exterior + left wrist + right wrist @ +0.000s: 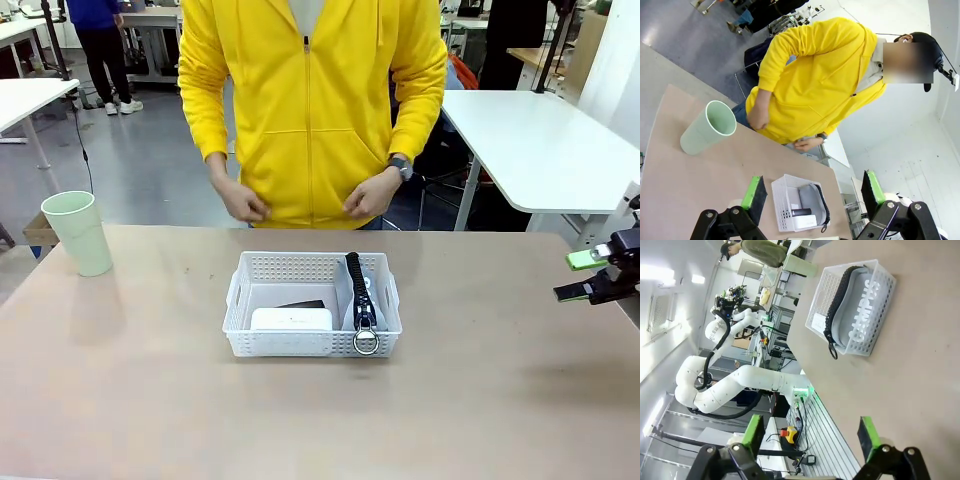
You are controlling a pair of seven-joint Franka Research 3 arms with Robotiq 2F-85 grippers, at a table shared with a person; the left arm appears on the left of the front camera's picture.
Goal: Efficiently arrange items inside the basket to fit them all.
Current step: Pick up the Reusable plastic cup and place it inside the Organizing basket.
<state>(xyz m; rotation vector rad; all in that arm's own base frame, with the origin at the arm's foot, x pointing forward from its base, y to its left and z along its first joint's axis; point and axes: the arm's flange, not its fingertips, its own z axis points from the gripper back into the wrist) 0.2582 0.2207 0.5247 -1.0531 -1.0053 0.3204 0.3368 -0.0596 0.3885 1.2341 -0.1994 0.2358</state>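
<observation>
From the front, we see the right gripper (pixel 580 276) level at the right edge of the tan table (pixel 480 400), jaws spread, empty. One basket (pixel 300 268) sits mid-table holding one grey pouch (pixel 358 290), one white box (pixel 291 319) and one black object (pixel 300 304); one green cup (pixel 80 232) stands far left. Left wrist: the left gripper (pixel 813 192) gapes, empty. Right wrist: basket well ahead.

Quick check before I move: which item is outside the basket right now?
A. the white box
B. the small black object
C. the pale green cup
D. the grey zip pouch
C: the pale green cup stands upright on the table, well off to the left of the basket, while the grey pouch, the white box and the small black object all lie inside it.
</observation>
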